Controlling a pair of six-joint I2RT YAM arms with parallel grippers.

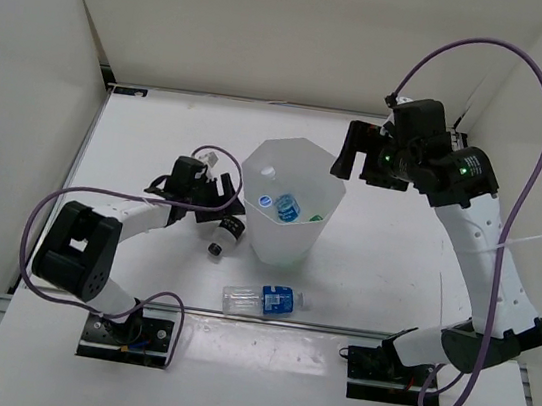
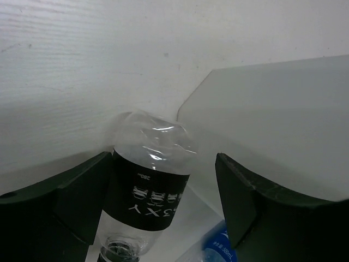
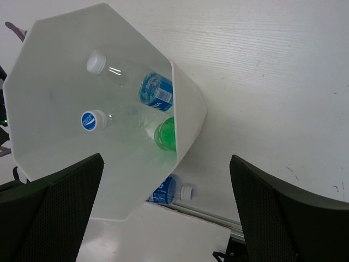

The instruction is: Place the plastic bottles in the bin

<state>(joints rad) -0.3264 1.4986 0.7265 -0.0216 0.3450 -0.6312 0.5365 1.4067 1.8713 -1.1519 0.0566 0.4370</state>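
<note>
The bin (image 1: 290, 249) stands mid-table, a white faceted bucket. Inside it lie a clear bottle with a blue label (image 3: 155, 91), another clear bottle with a blue-marked cap (image 3: 91, 120) and a green bottle (image 3: 166, 134). A clear bottle with a black label (image 2: 147, 191) lies on the table just left of the bin. My left gripper (image 2: 163, 158) straddles it, open: the left finger (image 2: 71, 202) is close against it and a gap remains on the right. A second blue-label bottle (image 1: 264, 300) lies in front of the bin. My right gripper (image 1: 353, 159) hangs open and empty above the bin's right rim.
White walls close the table on the left, back and right. The bin wall (image 2: 272, 120) stands right beside my left gripper's right finger (image 2: 256, 207). A rail (image 3: 218, 215) runs along the table's near edge.
</note>
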